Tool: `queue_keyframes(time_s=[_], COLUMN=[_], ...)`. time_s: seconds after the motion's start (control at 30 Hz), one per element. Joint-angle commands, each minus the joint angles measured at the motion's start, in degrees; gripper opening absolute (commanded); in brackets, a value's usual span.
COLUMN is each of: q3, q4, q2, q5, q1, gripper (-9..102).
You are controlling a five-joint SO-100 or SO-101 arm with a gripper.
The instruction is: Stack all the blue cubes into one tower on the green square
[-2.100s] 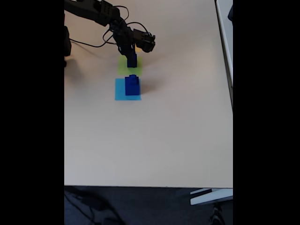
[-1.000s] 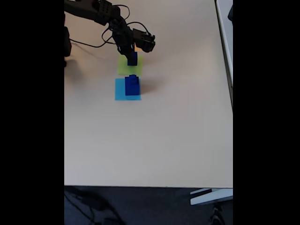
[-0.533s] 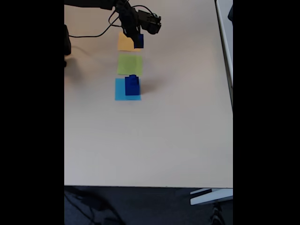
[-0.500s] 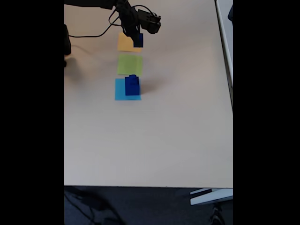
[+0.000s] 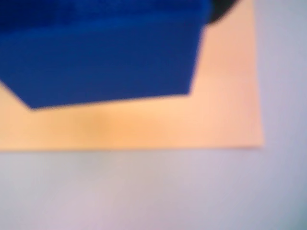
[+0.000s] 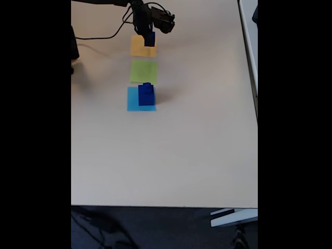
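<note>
- Nearest me in the fixed view, centre-left of frame, I see two stacked dark navy-blue cubes [image 6: 146, 94] standing on the flat light-blue paper square [image 6: 134, 100].
- Just above, the flat lime-green paper square [image 6: 143, 71] lies bare.
- Top of frame, my black two-finger gripper [image 6: 148, 35] pinches a third dark navy-blue cube [image 6: 150, 39] over the orange-yellow paper square [image 6: 139, 47].
- My blurred wrist view shows that cube [image 5: 100, 57] close above the orange-yellow paper [image 5: 144, 124].

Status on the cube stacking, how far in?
Nothing is on the green square yet. Two blue cubes sit stacked on the light-blue square. The hand holds another blue cube over the orange square; the wrist view shows it close above that paper. Left: move all three onto green as one tower.
</note>
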Motion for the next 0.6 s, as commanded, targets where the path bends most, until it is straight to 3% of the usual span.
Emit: queue_keyframes(time_s=[0.0,0.57], q3=[0.2,4.7], q4=[-4.0,-5.3], q2=[-0.3,-0.4], q5=[2.3,4.2], q1=[-1.5,-1.8], gripper=[9,9])
